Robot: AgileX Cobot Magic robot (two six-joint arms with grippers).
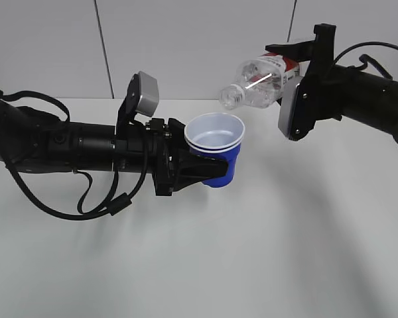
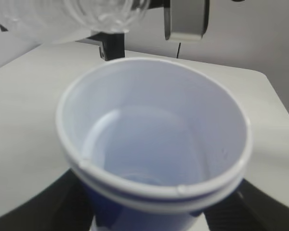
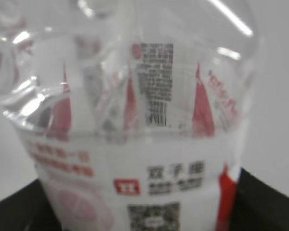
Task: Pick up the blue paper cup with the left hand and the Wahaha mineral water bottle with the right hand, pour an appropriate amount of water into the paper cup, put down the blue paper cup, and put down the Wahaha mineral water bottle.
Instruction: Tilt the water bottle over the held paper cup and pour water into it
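The blue paper cup (image 1: pixel 217 147) is held upright above the table, my left gripper (image 1: pixel 202 173) shut on its blue lower wall. Its white inside (image 2: pixel 154 139) fills the left wrist view, with no water at the bottom. My right gripper (image 1: pixel 298 66) is shut on the Wahaha mineral water bottle (image 1: pixel 259 83), which is tipped nearly level, its open neck (image 1: pixel 227 98) pointing left and down just above and right of the cup's rim. The bottle's red-and-white label (image 3: pixel 149 192) fills the right wrist view. Its clear mouth end (image 2: pixel 106 12) shows blurred above the cup.
A white table (image 1: pixel 252 252) lies under both arms, with grey wall panels (image 1: pixel 199 40) behind. The table's far right corner (image 2: pixel 265 77) shows in the left wrist view.
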